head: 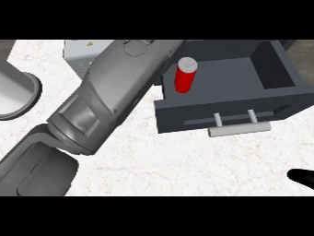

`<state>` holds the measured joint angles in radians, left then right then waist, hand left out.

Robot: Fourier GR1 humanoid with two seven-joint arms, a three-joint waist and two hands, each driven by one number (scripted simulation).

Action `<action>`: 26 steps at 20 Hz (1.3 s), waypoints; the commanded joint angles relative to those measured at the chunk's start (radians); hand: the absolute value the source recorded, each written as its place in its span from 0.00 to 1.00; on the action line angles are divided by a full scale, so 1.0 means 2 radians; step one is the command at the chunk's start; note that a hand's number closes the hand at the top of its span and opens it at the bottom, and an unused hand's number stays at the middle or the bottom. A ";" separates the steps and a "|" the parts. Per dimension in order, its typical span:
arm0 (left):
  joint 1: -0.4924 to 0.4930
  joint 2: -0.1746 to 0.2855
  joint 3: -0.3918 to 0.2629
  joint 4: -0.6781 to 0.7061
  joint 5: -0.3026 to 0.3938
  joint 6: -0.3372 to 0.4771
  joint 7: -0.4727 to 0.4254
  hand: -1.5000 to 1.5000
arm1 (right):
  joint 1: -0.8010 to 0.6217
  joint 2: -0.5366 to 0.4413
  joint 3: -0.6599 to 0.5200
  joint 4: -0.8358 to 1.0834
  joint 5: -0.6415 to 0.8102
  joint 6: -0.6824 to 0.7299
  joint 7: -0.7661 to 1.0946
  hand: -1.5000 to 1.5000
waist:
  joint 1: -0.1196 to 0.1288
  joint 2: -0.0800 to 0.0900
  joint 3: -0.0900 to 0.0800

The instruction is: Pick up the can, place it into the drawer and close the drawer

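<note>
A red can [185, 74] with a white top stands upright inside the open dark grey drawer [282, 99], near its left wall. My left forearm [112, 92] runs from the lower left up past the drawer's left side. It leaves the view at the top, so the left hand does not show. Only the black fingers of my right hand [313, 180] show, at the lower right corner. They are fairly straight, hold nothing, and lie well in front of the drawer. The drawer's pale bar handle [239, 127] faces me.
A big grey cylinder [6, 90] stands upright at the left edge of the white marble counter [186, 161]. A light grey box [83, 51] with a yellow mark stands at the back, partly hidden by my left forearm.
</note>
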<state>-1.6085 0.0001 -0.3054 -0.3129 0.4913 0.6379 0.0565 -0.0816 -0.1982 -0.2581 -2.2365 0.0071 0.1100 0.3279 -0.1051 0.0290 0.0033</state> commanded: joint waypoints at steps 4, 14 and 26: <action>-0.005 0.000 0.012 0.001 0.035 -0.002 -0.014 0.00 | -0.034 -0.046 0.034 0.040 0.091 0.020 -0.045 0.00 | 0.009 0.002 0.000; -0.018 0.000 0.005 -0.001 0.060 0.014 -0.024 0.00 | -0.099 -0.070 0.125 0.159 0.269 -0.013 -0.100 0.00 | 0.026 0.000 0.000; -0.010 0.009 0.026 0.016 0.042 -0.028 -0.029 0.00 | -0.188 -0.051 0.189 0.384 0.425 -0.093 -0.146 0.00 | 0.054 -0.009 -0.001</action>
<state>-1.6498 0.0145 -0.2680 -0.2725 0.5754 0.6011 -0.0049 -0.4000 -0.3088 0.0973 -1.5968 0.7782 -0.0309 0.0604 -0.0072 0.0187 0.0013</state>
